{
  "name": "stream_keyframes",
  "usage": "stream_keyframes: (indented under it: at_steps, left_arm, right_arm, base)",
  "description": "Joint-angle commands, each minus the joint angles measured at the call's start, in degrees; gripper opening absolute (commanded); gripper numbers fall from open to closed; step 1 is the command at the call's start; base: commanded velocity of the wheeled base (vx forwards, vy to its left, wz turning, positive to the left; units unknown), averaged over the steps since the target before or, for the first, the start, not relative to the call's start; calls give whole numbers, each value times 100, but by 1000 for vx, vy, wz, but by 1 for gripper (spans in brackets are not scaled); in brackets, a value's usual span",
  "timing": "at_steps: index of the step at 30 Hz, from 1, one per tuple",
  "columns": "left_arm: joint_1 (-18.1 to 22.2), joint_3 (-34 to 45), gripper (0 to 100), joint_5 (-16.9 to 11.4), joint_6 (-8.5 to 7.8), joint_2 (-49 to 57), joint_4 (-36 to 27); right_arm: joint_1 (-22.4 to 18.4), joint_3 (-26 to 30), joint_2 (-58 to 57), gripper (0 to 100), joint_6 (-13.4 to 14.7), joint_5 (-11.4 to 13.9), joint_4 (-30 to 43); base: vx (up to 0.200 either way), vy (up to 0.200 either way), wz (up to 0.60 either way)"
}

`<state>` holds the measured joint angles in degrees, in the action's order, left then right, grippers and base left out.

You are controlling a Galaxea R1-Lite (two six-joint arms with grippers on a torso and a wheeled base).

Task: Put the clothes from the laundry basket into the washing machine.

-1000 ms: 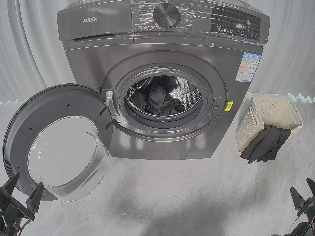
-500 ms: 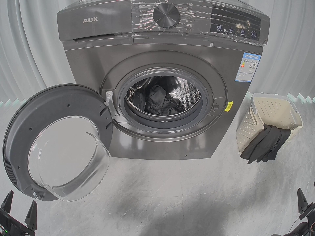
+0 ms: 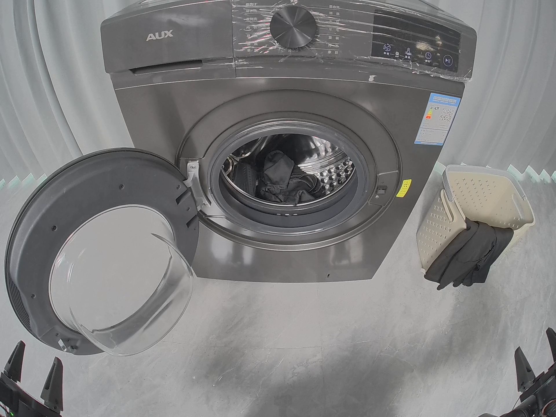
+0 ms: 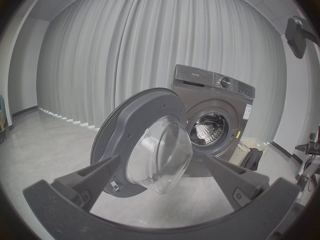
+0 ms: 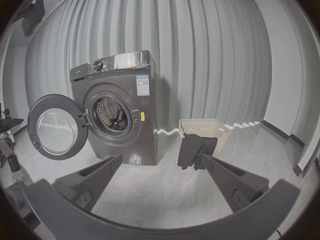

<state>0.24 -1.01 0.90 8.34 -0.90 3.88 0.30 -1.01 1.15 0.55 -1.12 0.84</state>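
Honestly, it all comes down to the right side here. The laundry basket (image 3: 440, 227) sits on the floor (image 3: 301, 343) just beside the right front corner of the washing machine (image 3: 278, 88). A dark garment (image 3: 469, 253) is draped over the basket's front rim and hangs straight down, long axis vertical, with its ends near the floor.

The right claw (image 3: 534, 346) hovers low, spread wide and holding nothing. The garment lies straight ahead of it, well apart. The left claw (image 3: 37, 354) is just as wide and empty, but it's parked in front of the open door (image 3: 87, 204), with the whole machine front between it and the basket. So I'd say the right arm is clearly the nearer one.

Some dark clothes (image 3: 284, 180) already lie in the drum. My guess is the next reach goes forward to the fold at the rim, pinching across the hang rather than along it.
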Motion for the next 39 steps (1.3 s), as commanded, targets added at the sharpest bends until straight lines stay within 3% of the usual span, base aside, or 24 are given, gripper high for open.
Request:
stream_keyframes:
  at_steps: [1, 4, 5, 6, 8, 10, 13, 14, 16, 18, 19, 20, 21, 22, 24, 27, 33, 39]
  left_arm:
    - [2, 101, 100, 15, -430, 90, -1]
    - [2, 101, 100, 173, -825, 90, -10]
    - [-7, 92, 100, 244, -869, 90, -10]
    - [-7, 92, 100, 534, -948, 90, -19]
    - [-7, 84, 100, 569, -860, 90, -27]
    - [-7, 92, 100, 156, -720, 90, -36]
    - [-7, 40, 100, -864, -579, 90, -150]
    - [-7, 22, 100, -1013, -544, 90, -221]
    - [-7, 22, 100, -1013, -526, 90, -247]
    - [2, 5, 100, -741, -535, 90, -256]
    - [2, 5, 100, -741, -535, 90, -256]
    - [-7, 92, 100, -29, -728, 90, -353]
    - [2, 92, 100, 59, -720, 55, -379]
    - [2, 92, 100, 59, -720, 55, -379]
    - [-7, 92, 100, -196, -878, 90, -405]
    - [-16, 84, 100, -187, -764, 90, -396]
    - [2, 92, 100, -143, -816, 90, -405]
    - [-7, 92, 100, -125, -720, 90, -396]
  right_arm:
    - [-13, 57, -115, 100, -55, 68, 4]
    - [-13, 66, -115, 100, -37, 51, -5]
    - [-13, 66, -115, 100, -28, 42, -5]
    - [-13, 66, -115, 100, -37, 33, -5]
    - [-13, 57, -115, 100, -72, 68, -5]
    - [-13, 66, -115, 100, -64, 77, -5]
    - [-13, 66, -115, 100, -72, 68, -5]
    - [-13, 66, -115, 100, -72, 68, -5]
    - [-13, 66, -115, 100, -72, 68, -5]
    - [-13, 66, -115, 100, -72, 68, -5]
    - [-13, 66, -115, 100, -72, 68, -5]
    - [-13, 57, -115, 100, -72, 68, 4]
    - [-13, 57, -115, 100, -64, 68, 4]
    - [-13, 57, -115, 100, -64, 68, 4]
    - [-13, 66, -115, 100, -72, 68, -5]
    - [-13, 66, -115, 100, -72, 68, -5]
    - [-13, 66, -115, 100, -72, 68, -5]
    - [-13, 66, -115, 100, -72, 68, -5]
  base:
    - [0, -200, 0]
    - [0, -200, 0]
    - [0, -200, 0]
    - [0, -200, 0]
    - [0, -200, 0]
    - [0, -100, 0]
    - [0, 0, 0]
    - [0, 0, 0]
    - [0, 0, 0]
    - [0, 0, 0]
    - [0, 0, 0]
    - [0, 0, 0]
    - [0, 0, 0]
    - [0, 0, 0]
    - [0, 0, 0]
    - [0, 0, 0]
    - [0, -100, 0]
    - [0, -200, 0]
